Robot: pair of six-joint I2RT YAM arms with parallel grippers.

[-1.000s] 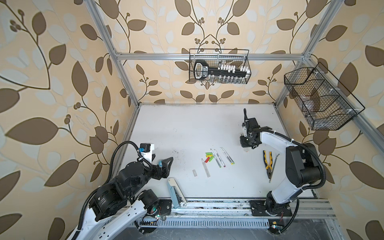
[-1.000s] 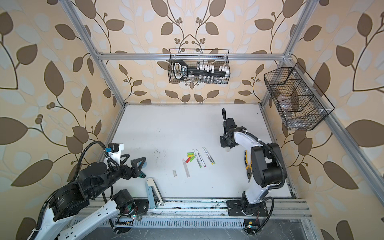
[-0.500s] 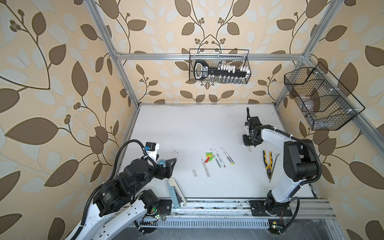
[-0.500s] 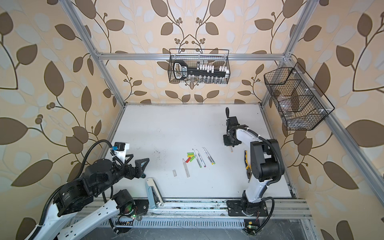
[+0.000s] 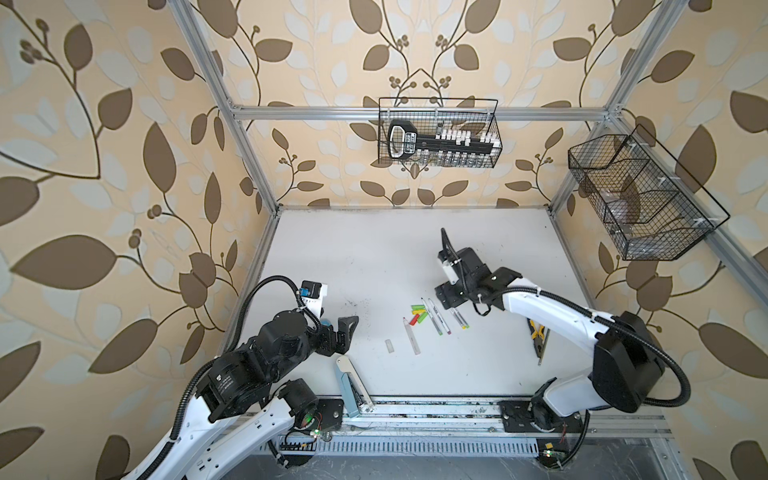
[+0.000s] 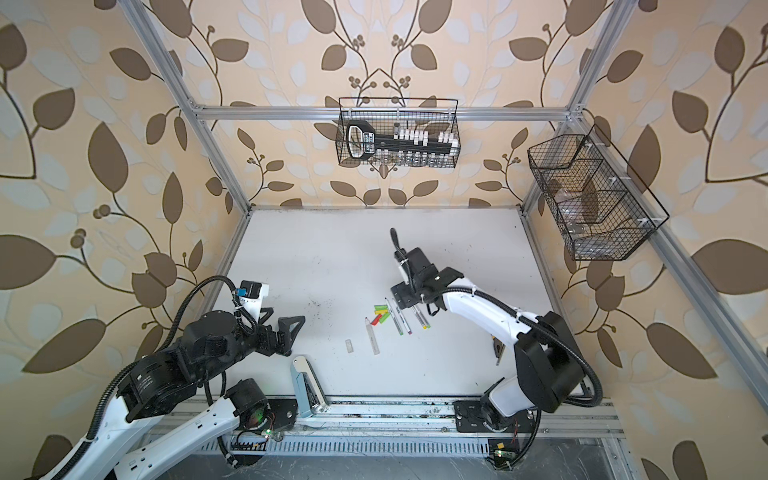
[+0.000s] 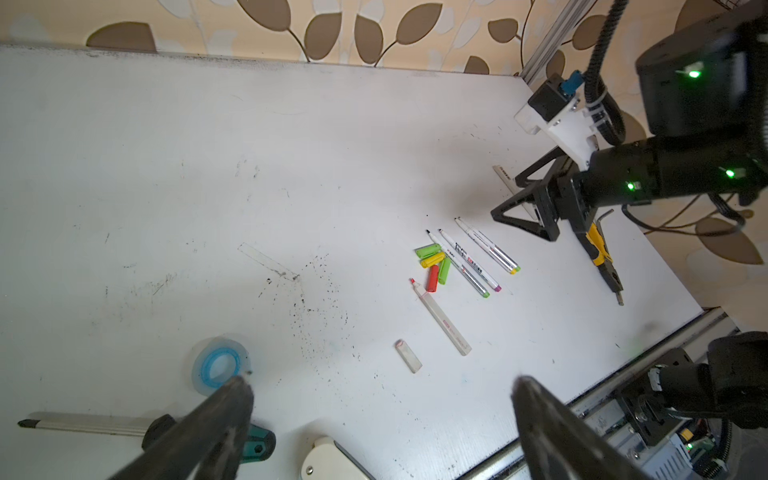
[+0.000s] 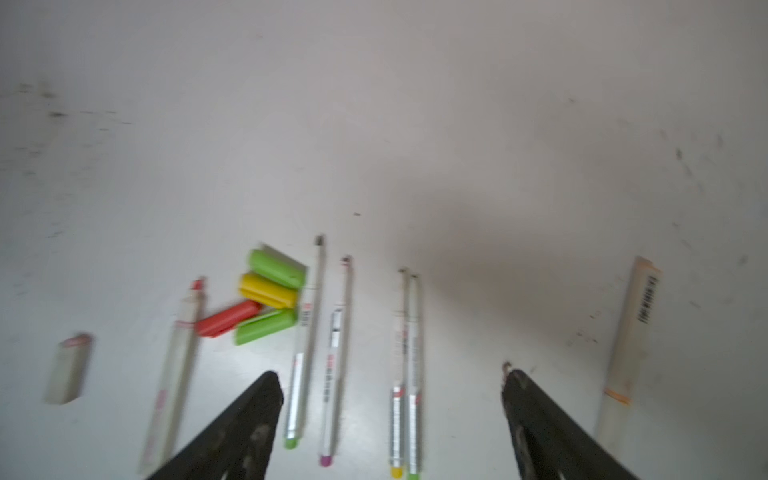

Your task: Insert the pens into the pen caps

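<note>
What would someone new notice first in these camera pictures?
The bright pen caps, green, yellow and red, lie clustered mid-table beside a row of slim white pens. The right gripper hangs over the pens with its jaws wide open. On the back wall hangs a black wire basket.

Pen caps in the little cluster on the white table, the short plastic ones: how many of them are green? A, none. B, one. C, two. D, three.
C: one short green plastic pen cap lies against the short yellow plastic cap, and a second green cap lies beside the short red plastic cap.
</note>
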